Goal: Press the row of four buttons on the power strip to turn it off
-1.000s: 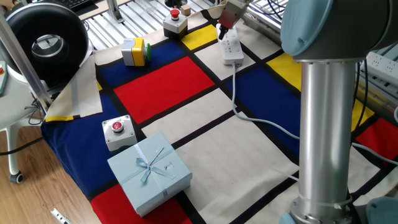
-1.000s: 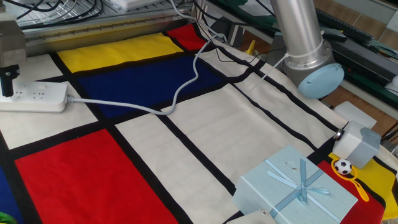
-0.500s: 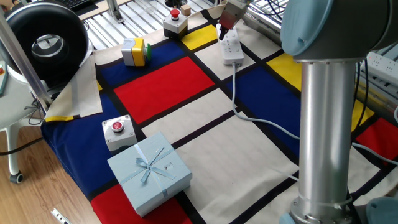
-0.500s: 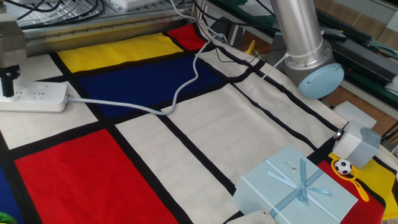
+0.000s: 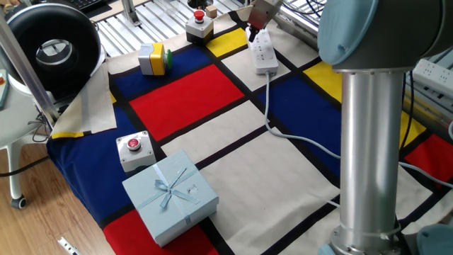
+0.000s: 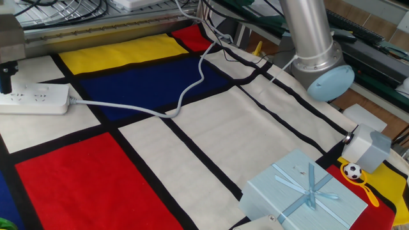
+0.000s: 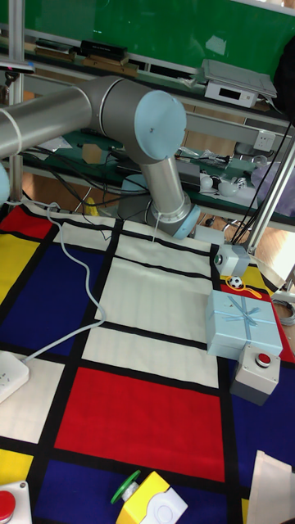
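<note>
The power strip (image 5: 265, 54) is a white bar lying at the far edge of the chequered cloth. Its pale grey cord (image 5: 297, 137) runs back towards the arm's base. The other fixed view shows the power strip (image 6: 33, 99) at the left edge, and the tall fixed view shows only its end (image 7: 10, 373). My gripper (image 5: 250, 33) hangs just above the strip's far end, with a dark fingertip (image 6: 5, 82) a little above the white top. No view shows a gap or a contact between the fingertips.
A pale blue gift box (image 5: 170, 195) and a grey box with a red button (image 5: 134, 151) sit near the front. A yellow box (image 5: 153, 59) and a second red-button box (image 5: 199, 25) stand at the back. The arm's column (image 5: 368, 149) rises at the right.
The gripper has risen slightly from the far end of the power strip. Nothing else has moved.
</note>
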### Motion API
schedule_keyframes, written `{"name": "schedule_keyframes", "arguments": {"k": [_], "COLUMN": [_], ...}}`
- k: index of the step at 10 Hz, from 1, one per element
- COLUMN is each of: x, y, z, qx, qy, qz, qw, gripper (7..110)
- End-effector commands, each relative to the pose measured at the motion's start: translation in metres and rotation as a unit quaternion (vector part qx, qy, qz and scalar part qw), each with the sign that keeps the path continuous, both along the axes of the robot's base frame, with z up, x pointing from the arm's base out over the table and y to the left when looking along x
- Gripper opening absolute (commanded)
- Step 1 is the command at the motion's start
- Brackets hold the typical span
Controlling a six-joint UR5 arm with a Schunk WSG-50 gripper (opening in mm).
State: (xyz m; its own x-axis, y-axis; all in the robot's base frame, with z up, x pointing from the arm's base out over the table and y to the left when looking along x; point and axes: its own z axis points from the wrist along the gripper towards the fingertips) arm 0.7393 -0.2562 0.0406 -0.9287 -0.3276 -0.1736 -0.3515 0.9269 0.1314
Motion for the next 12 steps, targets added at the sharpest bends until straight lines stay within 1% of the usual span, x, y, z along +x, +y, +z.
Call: {"name": "schedule_keyframes", "arguments": {"k": [1,2,3,4,5,6,7,8,9,10,11,12], "x": [0.011,0.017,0.022,0.028,0.029,0.019,0.007,-0.004,-0.009,-0.011,-0.019,-0.018], "y": [0.02,0.029,0.038,0.053,0.078,0.104,0.126,0.136,0.141,0.135,0.115,0.096], "z": [0.024,0.034,0.042,0.051,0.062,0.072,0.07,0.07,0.071,0.07,0.069,0.071], "qx": [-0.003,-0.017,-0.039,-0.045,-0.04,-0.037,-0.012,0.001,0.008,-0.001,-0.044,-0.073], "qy": [-0.003,-0.007,-0.012,-0.027,-0.029,-0.009,0.005,0.021,0.031,0.035,0.046,0.05], "qz": [-0.018,-0.029,-0.058,-0.068,-0.091,-0.113,-0.096,-0.085,-0.081,-0.085,-0.059,-0.078], "qw": [0.9998,0.9994,0.9975,0.9963,0.9946,0.9929,0.9953,0.9962,0.9962,0.9957,0.9962,0.993], "gripper": [88,44,44,44,44,44,44,44,44,44,44,44]}}
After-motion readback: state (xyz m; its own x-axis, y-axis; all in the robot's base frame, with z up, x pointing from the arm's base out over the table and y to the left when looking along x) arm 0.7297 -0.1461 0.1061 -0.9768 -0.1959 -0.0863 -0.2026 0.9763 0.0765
